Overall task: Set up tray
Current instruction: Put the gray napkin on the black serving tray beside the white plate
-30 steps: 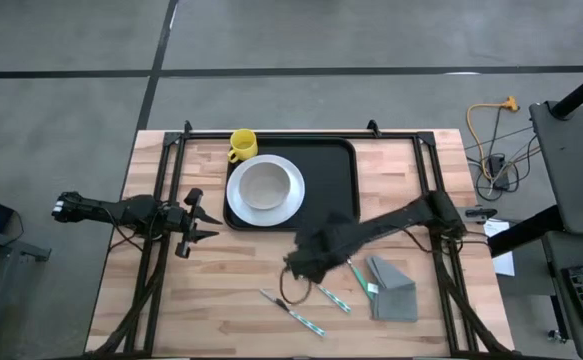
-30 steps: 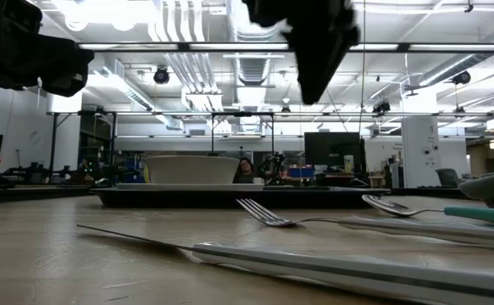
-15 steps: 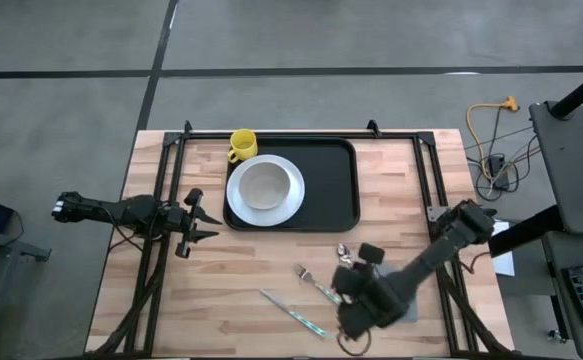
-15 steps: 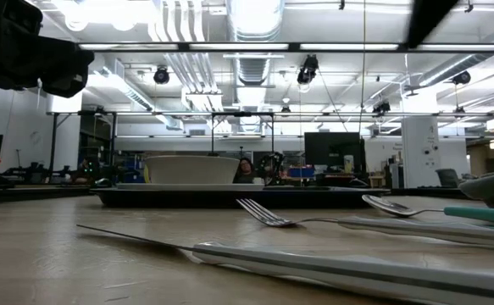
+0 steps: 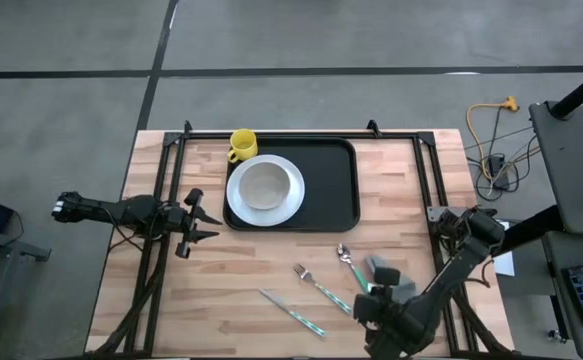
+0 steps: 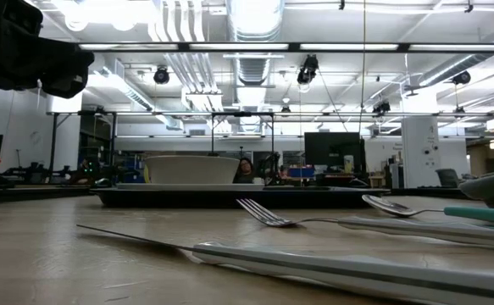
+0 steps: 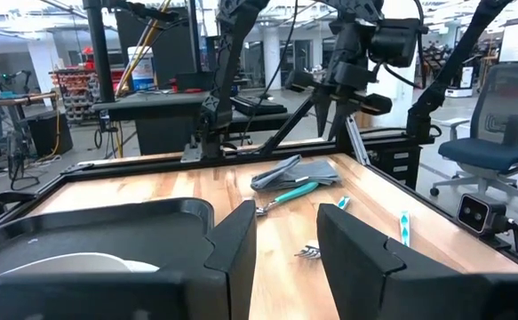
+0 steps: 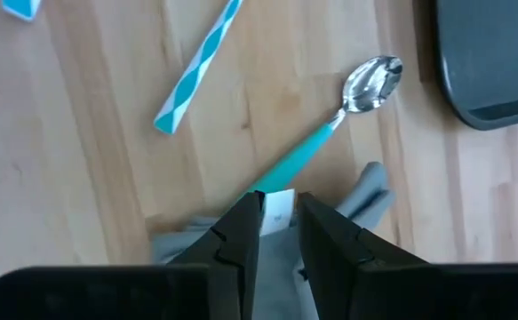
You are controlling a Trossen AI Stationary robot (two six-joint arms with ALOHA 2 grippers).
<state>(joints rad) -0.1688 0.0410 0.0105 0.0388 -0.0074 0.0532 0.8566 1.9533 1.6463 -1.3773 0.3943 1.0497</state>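
Found the right gripper nearest of all, raised over the near right part of the wooden table and pointing down at a folded grey napkin. Saw its jaws parted by only a narrow slit, clamped on nothing and touching nothing (the cloth lay well below the fingertips, so far as the wrist view gave it). Noted a teal-handled spoon just beyond the napkin, lying flat with its bowl toward the tray and its handle end at the napkin's edge. Found a fork to the left of the spoon, flat on the wood and lying on a slant, close to the spoon but apart from it. Made out a knife nearer the front edge than the fork, roughly parallel to it and also apart. Came next to the left gripper, waiting above the left side of the table, level with the near edge of the tray and pointing toward it. Saw its fingers partly open, empty, in contact with nothing. Found the tray beyond all this, flat at the far middle of the table, its right half bare. Noted a white plate on its left half, overhanging the rim slightly, with a pale bowl seated on it. Spotted a yellow mug farthest off, at the tray's far left corner (whether inside the rim or just on it, could not tell).
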